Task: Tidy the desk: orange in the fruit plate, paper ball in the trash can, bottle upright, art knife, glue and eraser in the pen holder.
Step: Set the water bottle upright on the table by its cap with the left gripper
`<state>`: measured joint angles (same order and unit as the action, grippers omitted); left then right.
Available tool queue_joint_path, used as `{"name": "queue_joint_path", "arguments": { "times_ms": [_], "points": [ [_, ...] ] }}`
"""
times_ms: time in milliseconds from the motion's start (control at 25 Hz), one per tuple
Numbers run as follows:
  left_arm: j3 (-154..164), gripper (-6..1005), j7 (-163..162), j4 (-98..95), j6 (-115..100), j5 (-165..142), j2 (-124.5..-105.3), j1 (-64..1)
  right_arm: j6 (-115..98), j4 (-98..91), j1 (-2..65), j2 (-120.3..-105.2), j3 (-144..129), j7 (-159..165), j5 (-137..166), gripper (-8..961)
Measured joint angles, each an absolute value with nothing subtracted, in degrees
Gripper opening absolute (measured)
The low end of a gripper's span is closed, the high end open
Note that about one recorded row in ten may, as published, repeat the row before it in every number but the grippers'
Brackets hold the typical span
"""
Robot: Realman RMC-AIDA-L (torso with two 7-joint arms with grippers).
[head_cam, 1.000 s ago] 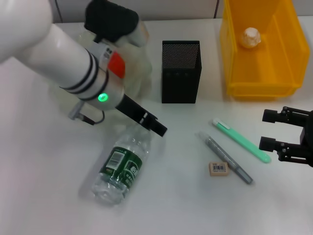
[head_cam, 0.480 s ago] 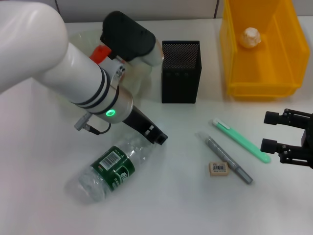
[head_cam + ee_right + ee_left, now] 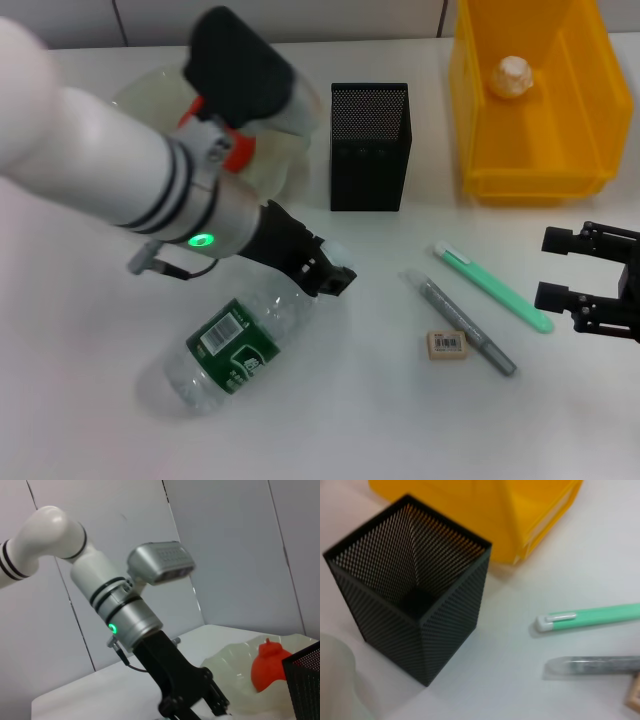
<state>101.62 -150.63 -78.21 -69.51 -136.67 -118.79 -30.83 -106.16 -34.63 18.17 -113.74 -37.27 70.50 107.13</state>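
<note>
The bottle (image 3: 235,345) lies on its side on the white table. My left gripper (image 3: 322,272) is shut on its neck at the cap end, and the gripper also shows in the right wrist view (image 3: 195,700). The orange (image 3: 228,150) sits in the fruit plate (image 3: 140,90), partly hidden by my left arm; both also show in the right wrist view: orange (image 3: 267,665), plate (image 3: 225,665). The paper ball (image 3: 510,75) lies in the trash can (image 3: 530,160). The eraser (image 3: 446,344), grey glue stick (image 3: 460,322) and green art knife (image 3: 495,288) lie right of the pen holder (image 3: 369,145). My right gripper (image 3: 562,268) is open and empty.
The left wrist view looks down into the empty pen holder (image 3: 415,605), with the trash can (image 3: 485,505) behind it, and the art knife (image 3: 590,620), glue stick (image 3: 595,666) and eraser's edge (image 3: 635,697) beside it. My right arm is parked at the table's right edge.
My left gripper has shifted slightly right with the bottle's neck in it. The bottle has swung round, its base moving left. The right arm has not moved.
</note>
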Motion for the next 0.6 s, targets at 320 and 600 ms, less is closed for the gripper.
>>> {"name": "queue_joint_path", "arguments": {
  "times_ms": [320, 600],
  "points": [
    [86.02, 450, -125.33, -76.47, -75.98, -109.07, -118.68, -21.13, -106.33, -32.93, 18.52, -113.8, -37.26, 70.51, 106.89, 738],
    [71.85, 453, -98.51, -51.73, -86.4, -88.15, -118.58, -21.35, -106.64, -32.32, 19.64, -115.39, -37.32, 71.05, 106.97, 737]
  ]
}}
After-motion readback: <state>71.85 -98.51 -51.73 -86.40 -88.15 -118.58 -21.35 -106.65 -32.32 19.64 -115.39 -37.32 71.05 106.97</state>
